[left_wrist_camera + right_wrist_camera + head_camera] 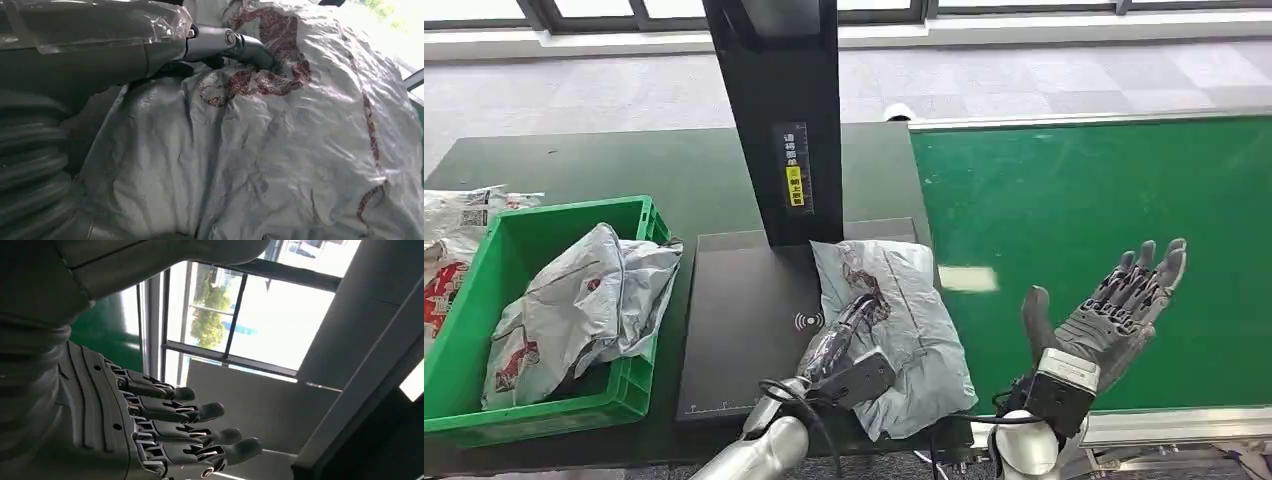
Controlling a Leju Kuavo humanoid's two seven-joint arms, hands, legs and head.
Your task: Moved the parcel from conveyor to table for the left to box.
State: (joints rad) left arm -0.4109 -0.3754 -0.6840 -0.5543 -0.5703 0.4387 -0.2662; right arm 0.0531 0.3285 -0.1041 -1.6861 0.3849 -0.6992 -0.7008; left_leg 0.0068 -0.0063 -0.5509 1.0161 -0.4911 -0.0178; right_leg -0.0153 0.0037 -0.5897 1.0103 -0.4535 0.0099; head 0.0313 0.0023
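Lying crumpled on the dark scanner platform, at the foot of the black post: grey plastic parcel with reddish print, its right edge reaching toward the green conveyor, its near end hanging past the platform's front edge. Resting on top of the parcel: left hand, fingers laid flat along the printed patch and pressing into the wrinkled film, with no fold of the bag seen caught between thumb and fingers; whether gripping or merely touching, cannot tell. Seen close from the left wrist: same parcel, creased grey film with dark red markings under the fingertips. Raised over the conveyor, right of the parcel and clear of it: right hand, palm turned inward, fingers extended close together, thumb standing off to the side, holding nothing. Shown from the right wrist: same hand, fingers extended in a row before a window. Standing left of the platform on the dark table: green crate containing another grey bag. Lying beyond the crate's left wall: further white bags.
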